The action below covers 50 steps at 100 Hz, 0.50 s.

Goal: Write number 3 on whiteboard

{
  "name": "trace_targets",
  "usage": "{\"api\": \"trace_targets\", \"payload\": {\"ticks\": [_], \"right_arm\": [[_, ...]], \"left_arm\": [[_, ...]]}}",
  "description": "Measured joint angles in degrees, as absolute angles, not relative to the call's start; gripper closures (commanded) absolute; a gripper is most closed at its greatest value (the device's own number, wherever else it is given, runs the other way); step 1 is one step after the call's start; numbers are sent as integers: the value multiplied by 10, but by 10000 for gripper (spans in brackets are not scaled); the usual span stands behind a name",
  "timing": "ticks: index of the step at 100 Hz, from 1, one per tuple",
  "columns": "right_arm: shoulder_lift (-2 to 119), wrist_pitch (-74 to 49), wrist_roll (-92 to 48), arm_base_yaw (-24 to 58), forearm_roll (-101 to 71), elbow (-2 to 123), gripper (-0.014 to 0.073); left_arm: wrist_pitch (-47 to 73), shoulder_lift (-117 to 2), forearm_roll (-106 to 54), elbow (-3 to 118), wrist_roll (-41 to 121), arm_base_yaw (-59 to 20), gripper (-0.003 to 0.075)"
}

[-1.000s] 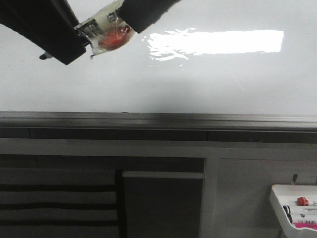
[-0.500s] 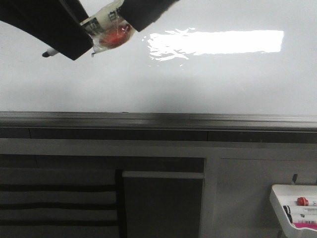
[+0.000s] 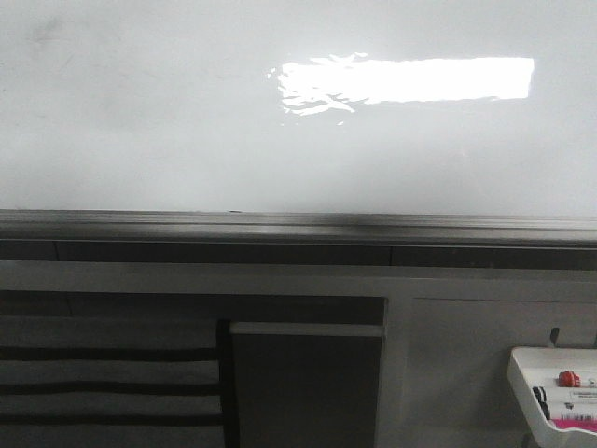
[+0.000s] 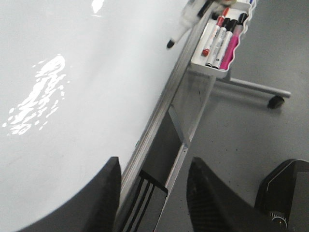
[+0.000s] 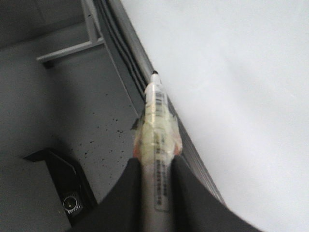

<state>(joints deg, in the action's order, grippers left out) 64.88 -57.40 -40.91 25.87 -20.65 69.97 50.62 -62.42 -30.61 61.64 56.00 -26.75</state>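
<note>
clamped between the two dark fingers of the right gripper (image 5: 155, 169): one marker (image 5: 156, 130), pale barrel wrapped in yellowish tape with a hint of red beneath, black tip bare and pointing along the grey rim of the whiteboard (image 5: 231, 72), apart from the white surface. printed down the barrel, a strip of small black text, too blurred to read.

spread wide and holding nothing, the left gripper (image 4: 152, 193), its two black fingers straddling the board's lower rim in the left wrist view. beyond it, far along the rim, the same taped marker again, tip off the surface.

filling the upper half of the front view, the whiteboard (image 3: 187, 121), glossy, one bright rectangular glare right of centre, grey rim along its lower edge. no stroke of the number 3 to be made out on it in any view; only a faint grey smudge near the upper left corner, possibly a shadow or old residue.

hung below the rim at the lower right, one small white marker tray (image 3: 524, 366). from the left wrist, counted in the tray (image 4: 208, 67): four markers side by side, one red-capped, two black-capped, one pink, plus a blue tip at the far end. labels on the barrels present but illegible in both views.

under the board, a grey frame with dark horizontal slats (image 3: 103, 378) at left, three dark bands.
</note>
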Motion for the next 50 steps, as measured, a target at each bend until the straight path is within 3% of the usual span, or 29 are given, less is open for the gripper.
{"api": "trace_targets", "payload": {"ticks": [29,50], "right_arm": [[537,-465,-310,228,-198,535,655],[533,-447,-304,228,-198,514,655]], "left_arm": [[460,-518,-316,500,547,-244,524],[437,-506,-320,490,547,-244,570]]}}
